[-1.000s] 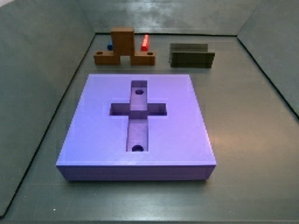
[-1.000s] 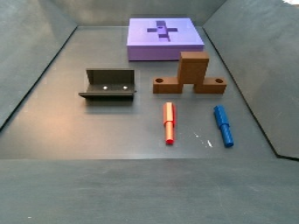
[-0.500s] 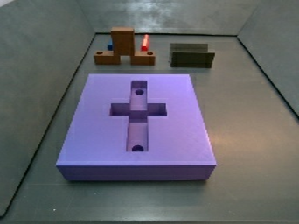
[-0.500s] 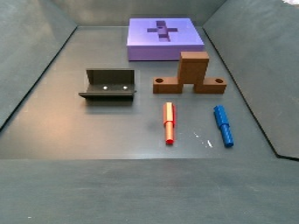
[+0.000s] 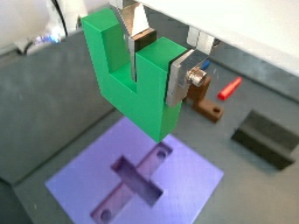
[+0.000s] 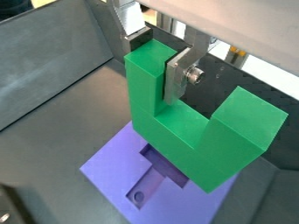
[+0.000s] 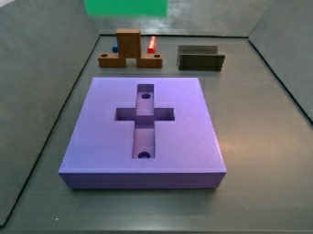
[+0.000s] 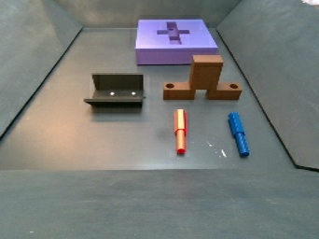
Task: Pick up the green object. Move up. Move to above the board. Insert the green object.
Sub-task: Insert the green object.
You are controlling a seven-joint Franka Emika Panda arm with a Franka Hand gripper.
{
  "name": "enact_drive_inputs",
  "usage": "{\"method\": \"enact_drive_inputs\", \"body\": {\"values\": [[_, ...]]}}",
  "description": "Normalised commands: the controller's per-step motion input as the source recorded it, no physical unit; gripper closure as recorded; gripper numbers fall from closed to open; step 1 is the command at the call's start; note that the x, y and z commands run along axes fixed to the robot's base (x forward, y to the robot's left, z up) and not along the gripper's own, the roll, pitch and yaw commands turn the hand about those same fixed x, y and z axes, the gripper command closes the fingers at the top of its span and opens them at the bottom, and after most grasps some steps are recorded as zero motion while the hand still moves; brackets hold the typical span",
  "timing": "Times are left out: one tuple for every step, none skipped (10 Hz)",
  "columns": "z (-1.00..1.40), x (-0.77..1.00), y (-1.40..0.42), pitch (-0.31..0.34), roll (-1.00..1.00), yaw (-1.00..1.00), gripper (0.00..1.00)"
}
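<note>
The gripper [image 5: 156,61] is shut on one prong of the bright green U-shaped object [image 5: 138,92], one finger [image 5: 177,79] outside the prong and the other in the notch. Both wrist views show the green object [image 6: 187,131] held high in the air, prongs up, above the purple board [image 5: 193,179] with its cross-shaped recess. The gripper also shows in a wrist view [image 6: 152,66]. In a side view only the green object's lower part [image 7: 126,6] shows, at the top edge, beyond the board's [image 7: 184,119] far end. The board lies at the far end in a side view [image 8: 200,42].
A brown upside-down-T-shaped block [image 8: 202,79] stands beyond the board's far end [image 7: 130,53]. A red pen [image 8: 181,131] and a blue pen [image 8: 237,133] lie beside it. The dark fixture [image 8: 115,91] stands on the floor, also in a side view [image 7: 200,58]. Grey walls ring the floor.
The green object has come into a side view at its top edge; before, it was out of that view. Nothing on the floor has moved.
</note>
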Motion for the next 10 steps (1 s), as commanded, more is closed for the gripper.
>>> {"method": "enact_drive_inputs", "body": {"values": [[-0.97,0.17,-0.32,-0.124,0.00,0.00,1.00],[-0.98,0.24,-0.31,-0.097,0.00,0.00,1.00],[-0.94,0.20,-0.31,-0.147,0.00,0.02,1.00],[-0.90,0.17,-0.29,-0.173,0.02,0.05,1.00],[-0.87,0.20,-0.24,-0.164,0.04,0.06,1.00],[-0.79,0.22,-0.14,-0.123,0.06,0.05,1.00],[-0.68,0.25,-0.06,-0.060,0.13,0.00,1.00],[-0.68,0.14,-0.02,-0.067,0.16,0.00,1.00],[-0.64,0.08,0.00,-0.053,0.17,0.10,1.00],[-0.62,0.03,0.00,-0.057,0.17,0.16,1.00]]}}
